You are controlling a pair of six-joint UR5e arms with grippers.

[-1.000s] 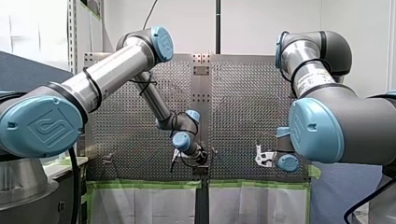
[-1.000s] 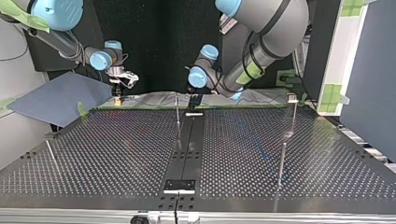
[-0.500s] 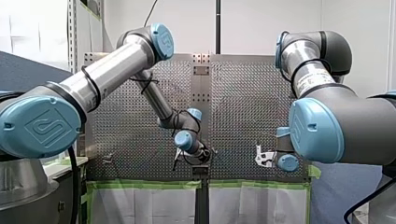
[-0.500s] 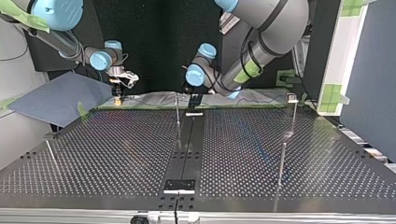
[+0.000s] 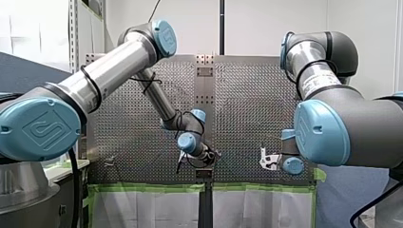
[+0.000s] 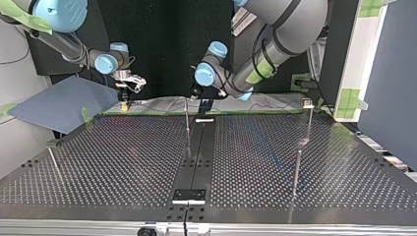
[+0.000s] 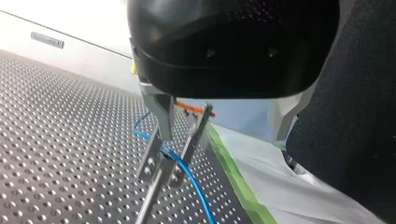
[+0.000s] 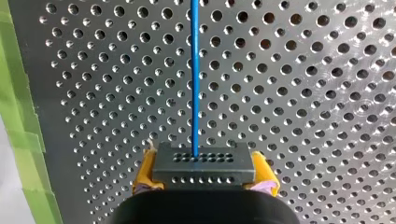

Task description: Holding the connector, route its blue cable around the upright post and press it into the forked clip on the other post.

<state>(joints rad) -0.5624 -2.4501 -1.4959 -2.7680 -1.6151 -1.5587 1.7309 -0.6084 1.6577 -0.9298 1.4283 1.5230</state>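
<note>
Connector (image 8: 203, 164) sits clamped between the yellow pads of my right gripper (image 8: 204, 171) over the perforated table (image 8: 303, 93), its blue cable (image 8: 194, 79) running straight ahead. My left gripper (image 7: 169, 157), metal fingers (image 7: 150, 161) wide open near that cable atop the upright post (image 7: 145, 204), has edged toward the top view's left since a second ago. My right arm has not moved.

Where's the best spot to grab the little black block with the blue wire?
Likely by its two short ends, from behind, opposite the blue cable. The connector is a wide block with the cable leaving its holed front, so those ends carry no cable. My right gripper clamps it so.
</note>
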